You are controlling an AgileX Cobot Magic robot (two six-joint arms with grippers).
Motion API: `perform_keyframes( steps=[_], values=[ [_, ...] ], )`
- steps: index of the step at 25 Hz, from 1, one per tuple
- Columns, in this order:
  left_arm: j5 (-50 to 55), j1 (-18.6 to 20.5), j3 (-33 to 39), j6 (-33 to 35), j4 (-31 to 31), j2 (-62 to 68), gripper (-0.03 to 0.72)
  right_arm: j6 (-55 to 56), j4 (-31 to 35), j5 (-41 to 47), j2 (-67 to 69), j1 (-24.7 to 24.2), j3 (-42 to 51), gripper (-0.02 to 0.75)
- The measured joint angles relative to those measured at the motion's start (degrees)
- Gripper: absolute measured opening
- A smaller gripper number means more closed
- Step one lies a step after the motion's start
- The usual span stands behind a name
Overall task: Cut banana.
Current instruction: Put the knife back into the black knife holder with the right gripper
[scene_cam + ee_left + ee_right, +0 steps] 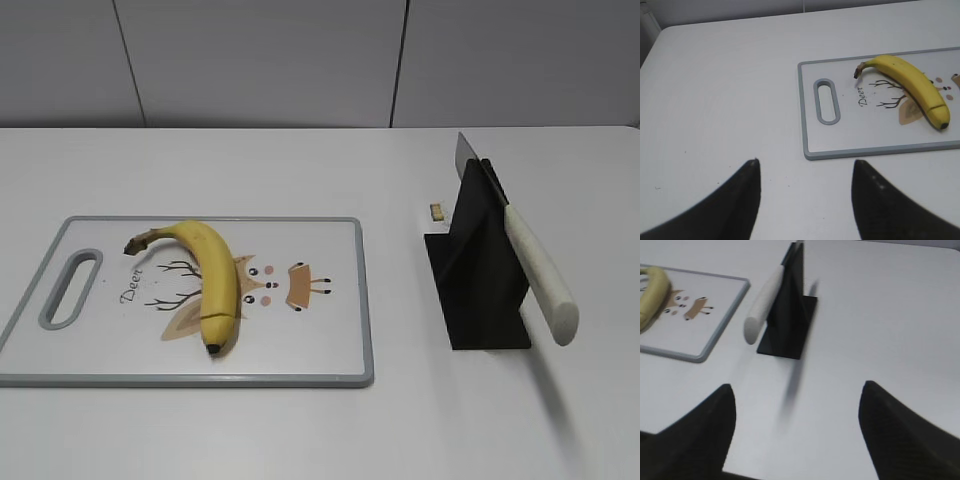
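Note:
A yellow banana [212,279] lies on a white cutting board [310,340] with a deer drawing, stem to the far left, black tip toward the front. It also shows in the left wrist view [912,85] and partly in the right wrist view [651,295]. A knife with a cream handle [540,275] rests slanted in a black stand [480,270], blade up at the back. My left gripper [805,162] is open and empty over bare table, short of the board's handle end. My right gripper [797,387] is open and empty, in front of the knife stand [787,325].
The board [875,147] has a grey rim and a handle slot [826,100] at its left end. A small tan bit [437,211] lies on the table behind the stand. Neither arm shows in the exterior view.

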Motion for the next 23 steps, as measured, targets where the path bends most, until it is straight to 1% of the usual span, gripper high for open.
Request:
perform_keyframes(
  steps=[4, 5, 7, 23],
  values=[
    [0.0, 0.0, 0.0, 0.0, 0.0, 0.0, 0.553, 0.0, 0.0, 0.0, 0.0, -9.7, 0.0, 0.591],
    [0.0, 0.0, 0.0, 0.0, 0.0, 0.0, 0.553, 0.0, 0.0, 0.0, 0.0, -11.3, 0.0, 0.591],
    [0.0, 0.0, 0.0, 0.0, 0.0, 0.0, 0.553, 0.0, 0.0, 0.0, 0.0, -12.7, 0.0, 0.591],
    [0.0, 0.0, 0.0, 0.0, 0.0, 0.0, 0.553, 0.0, 0.1, -0.1, 0.0, -13.1, 0.0, 0.590]
  ],
)
